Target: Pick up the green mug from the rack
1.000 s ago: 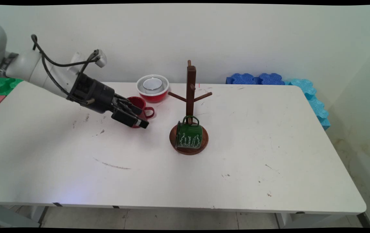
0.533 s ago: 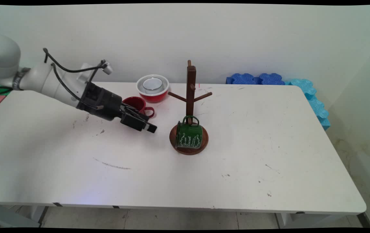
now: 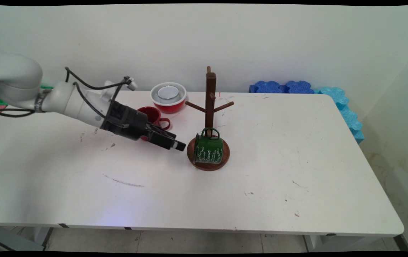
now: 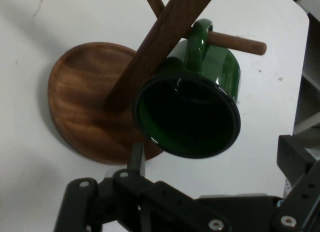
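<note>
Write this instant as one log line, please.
pincer: open, empty | nearest: green mug hanging on mug tree | behind: red mug

A red mug is sitting on the white table near a red bowl, while blue foam blocks are lying at its far edge.

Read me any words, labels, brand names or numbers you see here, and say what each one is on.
Green mug, hanging on the wooden mug stand: white curly lettering on its side, too small to read for certain.
Nothing readable on the red mug, the red bowl, the arm, the gripper or the table.
</note>
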